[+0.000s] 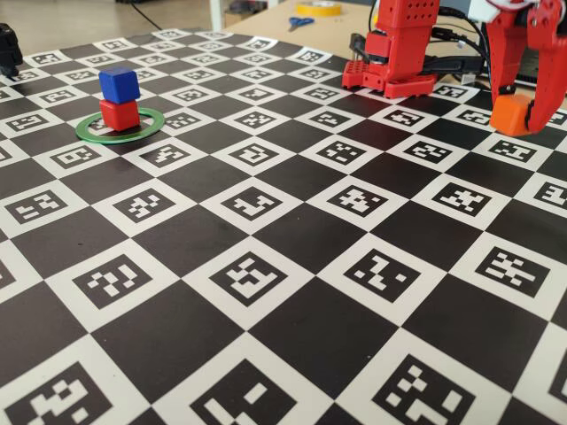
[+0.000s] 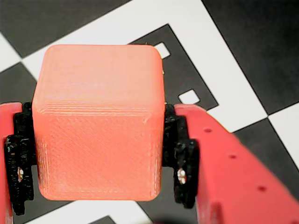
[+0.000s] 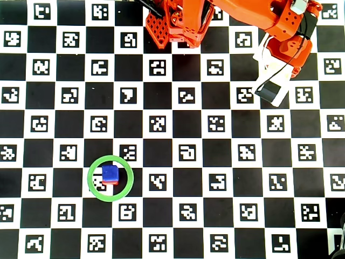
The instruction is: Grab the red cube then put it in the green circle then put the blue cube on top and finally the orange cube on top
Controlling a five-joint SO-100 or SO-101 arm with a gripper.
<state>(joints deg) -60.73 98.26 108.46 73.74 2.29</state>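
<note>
In the fixed view the blue cube point(image 1: 119, 83) sits on top of the red cube point(image 1: 119, 114), inside the green circle point(image 1: 115, 139) at the far left. At the far right my red gripper point(image 1: 514, 117) is shut on the orange cube point(image 1: 511, 115), low over the board; I cannot tell whether the cube touches it. The wrist view shows the orange cube point(image 2: 98, 121) squeezed between the black pads point(image 2: 180, 163) of my gripper point(image 2: 98, 158). From overhead, the blue cube point(image 3: 110, 172) covers all but a sliver of the red cube point(image 3: 110, 183) within the green circle point(image 3: 110, 157); the arm point(image 3: 280, 32) hides the orange cube.
The board point(image 1: 292, 266) is a black-and-white checker of marker squares. The arm's base point(image 1: 394, 66) stands at the back right. Behind it, scissors point(image 1: 299, 22) and a yellow tape roll point(image 1: 319, 8) lie on a wooden table. A black object point(image 1: 7, 49) sits at the far left.
</note>
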